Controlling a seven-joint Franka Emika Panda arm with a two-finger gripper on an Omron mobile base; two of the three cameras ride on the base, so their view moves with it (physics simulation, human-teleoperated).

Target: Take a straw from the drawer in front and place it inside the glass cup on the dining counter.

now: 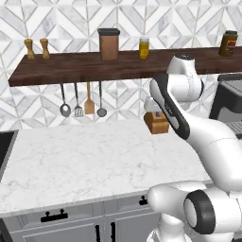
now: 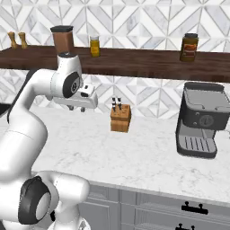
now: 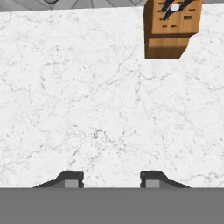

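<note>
My gripper hangs open above a white marble worktop, with only bare stone between its fingertips. In the right base view the gripper sits at the end of the raised arm, left of the knife block. Shut grey drawers with black bar handles run under the worktop's front edge. The straw, the glass cup and the dining counter are out of view.
A wooden knife block stands near the wall. A grey coffee machine is at the right. A dark wooden shelf carries jars, and utensils hang under it. A black edge shows at far left.
</note>
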